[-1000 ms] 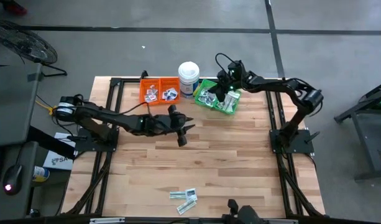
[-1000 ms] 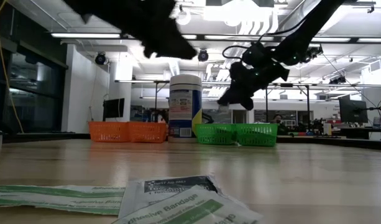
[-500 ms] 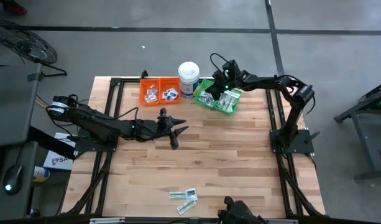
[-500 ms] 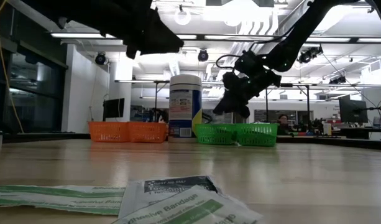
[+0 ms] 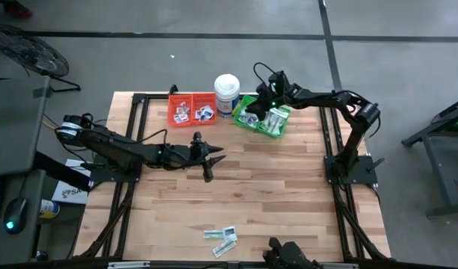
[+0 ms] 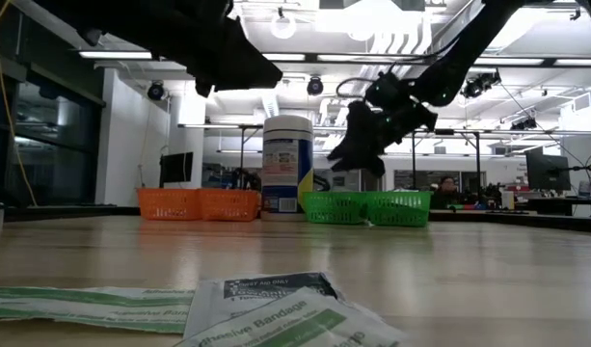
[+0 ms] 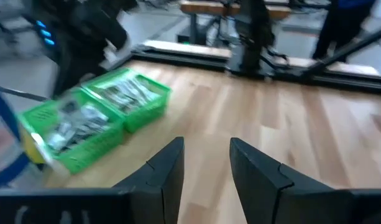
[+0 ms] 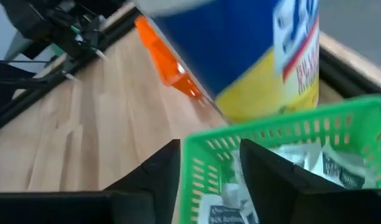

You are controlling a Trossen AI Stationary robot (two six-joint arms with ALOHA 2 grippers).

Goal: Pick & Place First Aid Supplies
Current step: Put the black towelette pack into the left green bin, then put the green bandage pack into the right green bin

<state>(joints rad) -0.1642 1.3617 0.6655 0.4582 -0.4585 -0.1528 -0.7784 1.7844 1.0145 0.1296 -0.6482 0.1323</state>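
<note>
I see wood-plank surface [image 5: 288, 194], grey floor around, lit workshop behind. Packets [image 5: 223, 237] lie at near edge; more fill green bin [image 5: 262, 119]. Right pincer [image 5: 267, 101] over bin, fingers apart, empty. Left pincer [image 5: 208, 155] mid-surface, apart, empty.

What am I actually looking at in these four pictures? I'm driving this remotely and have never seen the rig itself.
Two dark robot arms are bolted to a wooden table. One picture looks straight down on it, one looks level across the tabletop, and two come from cameras on the arms' wrists.

At the table's far edge stand an orange bin, a white tub and a green bin; both bins hold small first aid packets. A few more packets lie loose near the front edge.

The right gripper hangs over the green bin, jaws open, nothing in them. The left gripper hovers above bare wood mid-table, jaws apart and also empty.
</note>
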